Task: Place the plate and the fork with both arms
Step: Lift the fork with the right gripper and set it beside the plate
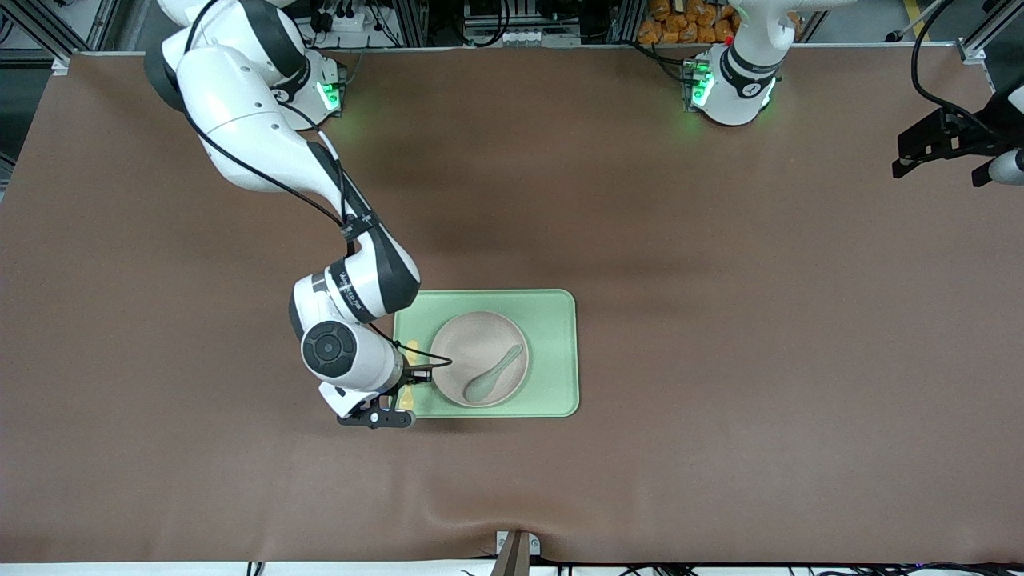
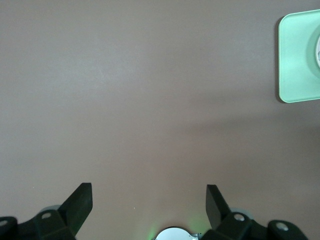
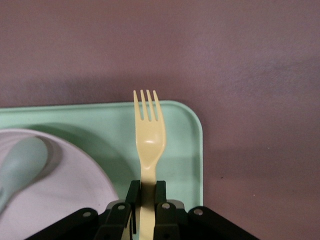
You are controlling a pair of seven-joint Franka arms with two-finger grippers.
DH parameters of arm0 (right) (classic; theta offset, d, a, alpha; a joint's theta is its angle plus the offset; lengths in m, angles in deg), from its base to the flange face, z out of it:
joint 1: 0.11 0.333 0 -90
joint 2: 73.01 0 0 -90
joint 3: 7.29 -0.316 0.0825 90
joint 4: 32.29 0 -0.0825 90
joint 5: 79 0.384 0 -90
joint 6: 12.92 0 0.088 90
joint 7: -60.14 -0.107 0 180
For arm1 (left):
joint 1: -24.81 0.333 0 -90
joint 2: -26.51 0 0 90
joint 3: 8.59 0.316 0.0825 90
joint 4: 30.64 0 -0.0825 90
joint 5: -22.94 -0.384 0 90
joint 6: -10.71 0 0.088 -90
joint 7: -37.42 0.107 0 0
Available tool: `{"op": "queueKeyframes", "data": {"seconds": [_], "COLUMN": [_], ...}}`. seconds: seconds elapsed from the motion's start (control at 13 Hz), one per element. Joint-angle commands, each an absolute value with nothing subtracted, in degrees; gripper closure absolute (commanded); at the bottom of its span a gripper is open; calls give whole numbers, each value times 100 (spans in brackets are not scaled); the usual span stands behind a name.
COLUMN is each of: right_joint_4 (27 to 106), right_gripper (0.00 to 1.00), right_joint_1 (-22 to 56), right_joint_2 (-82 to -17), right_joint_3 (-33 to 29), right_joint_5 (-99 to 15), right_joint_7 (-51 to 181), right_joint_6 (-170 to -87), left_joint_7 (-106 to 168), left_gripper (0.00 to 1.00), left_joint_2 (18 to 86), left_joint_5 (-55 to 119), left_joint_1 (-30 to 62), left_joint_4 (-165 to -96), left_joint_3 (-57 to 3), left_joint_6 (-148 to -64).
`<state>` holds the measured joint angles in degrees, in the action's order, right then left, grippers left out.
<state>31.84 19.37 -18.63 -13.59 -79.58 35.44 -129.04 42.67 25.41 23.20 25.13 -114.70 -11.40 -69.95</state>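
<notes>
The beige plate [image 1: 478,358] sits in the light-green tray [image 1: 552,320] and also shows in the right wrist view [image 3: 65,192]. My right gripper [image 1: 412,374] is shut on the handle of the pale-yellow fork [image 1: 410,349]. It holds the fork low over the tray strip beside the plate, toward the right arm's end. In the right wrist view the gripper [image 3: 146,192] pinches the fork [image 3: 148,135], whose tines point at the tray's rim [image 3: 197,150]. My left gripper [image 1: 938,164] waits, open and empty, high over the left arm's end of the table; its wrist view shows it [image 2: 149,197] over bare cloth.
A grey-green spoon [image 1: 492,374] lies in the plate and shows in the right wrist view [image 3: 22,165]. The tray's corner [image 2: 297,60] shows in the left wrist view. Brown cloth covers the table all round the tray.
</notes>
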Motion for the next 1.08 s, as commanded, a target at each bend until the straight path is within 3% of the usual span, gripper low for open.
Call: {"op": "queueKeyframes", "data": {"seconds": [0.0, 0.62, 0.85, 1.0], "right_joint_4": [4037, 4909, 5068, 4981], "right_gripper": [96, 92, 77, 41], "right_joint_1": [1853, 1826, 1844, 1835], "right_joint_2": [-2220, -2511, -2546, -2546], "right_joint_3": [-1467, -1467, -1467, -1476], "right_joint_5": [-8094, -8102, -8094, -8076], "right_joint_7": [3702, 3799, 3720, 3711], "right_joint_6": [-13453, -13992, -14159, -14081], "left_joint_7": [4182, 4191, 4191, 4191], "left_gripper": [0, 0, 0, 0], "left_joint_2": [2519, 2545, 2545, 2536], "left_joint_5": [2373, 2391, 2356, 2364], "left_joint_1": [2551, 2533, 2551, 2551], "left_joint_4": [-11466, -11458, -11449, -11458], "left_joint_3": [-1167, -1167, -1167, -1167], "left_joint_6": [-7050, -7103, -7103, -7103]}}
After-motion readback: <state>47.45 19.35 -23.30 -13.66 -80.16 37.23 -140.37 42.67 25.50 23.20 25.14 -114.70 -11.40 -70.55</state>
